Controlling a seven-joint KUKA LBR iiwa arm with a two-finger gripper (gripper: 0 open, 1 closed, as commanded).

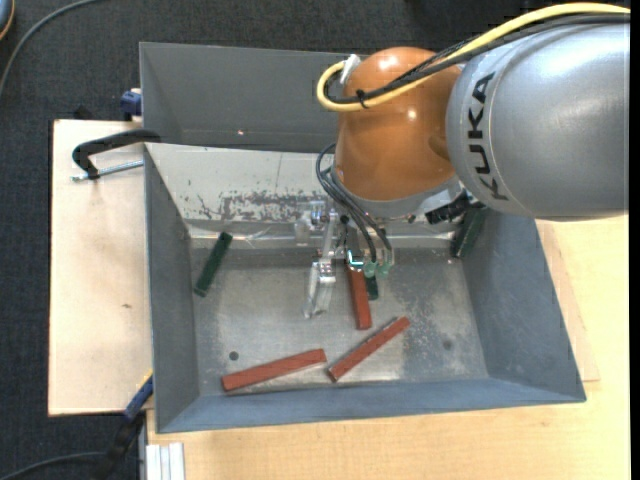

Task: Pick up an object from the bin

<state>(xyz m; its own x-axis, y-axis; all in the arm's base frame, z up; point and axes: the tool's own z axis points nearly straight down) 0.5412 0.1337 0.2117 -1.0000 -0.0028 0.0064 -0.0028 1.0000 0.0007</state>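
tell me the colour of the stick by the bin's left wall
The flat stick is dark green, camera view.

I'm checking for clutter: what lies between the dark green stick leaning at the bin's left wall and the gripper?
Nothing: in the camera view, only bare grey bin floor separates the dark green stick from the gripper.

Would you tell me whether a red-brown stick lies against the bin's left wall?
No: a dark green stick lies by the left wall of the bin; the red-brown sticks lie mid-floor and toward the near wall.

matt grey metal bin [170, 298], glossy orange cover [395, 128]
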